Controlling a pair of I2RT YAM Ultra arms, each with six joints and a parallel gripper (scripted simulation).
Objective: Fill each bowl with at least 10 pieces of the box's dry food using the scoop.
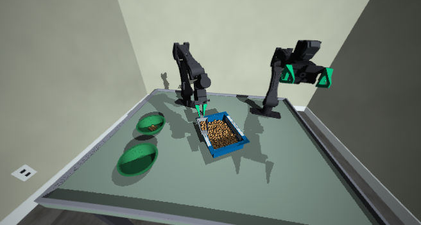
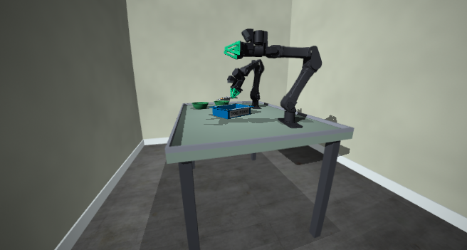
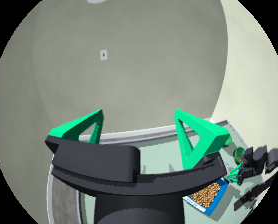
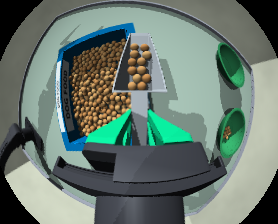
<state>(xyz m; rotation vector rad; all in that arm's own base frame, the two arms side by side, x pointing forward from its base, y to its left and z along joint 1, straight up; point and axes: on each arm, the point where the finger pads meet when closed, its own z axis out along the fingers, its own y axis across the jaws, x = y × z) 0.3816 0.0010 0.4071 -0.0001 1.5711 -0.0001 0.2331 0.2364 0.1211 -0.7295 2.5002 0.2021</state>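
Observation:
The blue box [image 1: 224, 134] full of brown dry food sits mid-table; it also shows in the right wrist view [image 4: 93, 90]. My right gripper [image 1: 201, 109] is shut on the handle of the grey scoop [image 1: 203, 124], which holds several pieces and hangs over the box's left rim; the loaded scoop [image 4: 139, 66] shows clearly in the right wrist view. The far green bowl [image 1: 150, 124] holds a few pieces. The near green bowl [image 1: 137, 159] looks empty. My left gripper [image 1: 306, 75] is open and empty, raised high above the table's right side.
The table has a raised grey rim [image 1: 103, 138] close to the left of the bowls. The left arm's base [image 1: 266, 111] stands behind and right of the box. The right arm's base [image 1: 187, 101] stands just behind the box.

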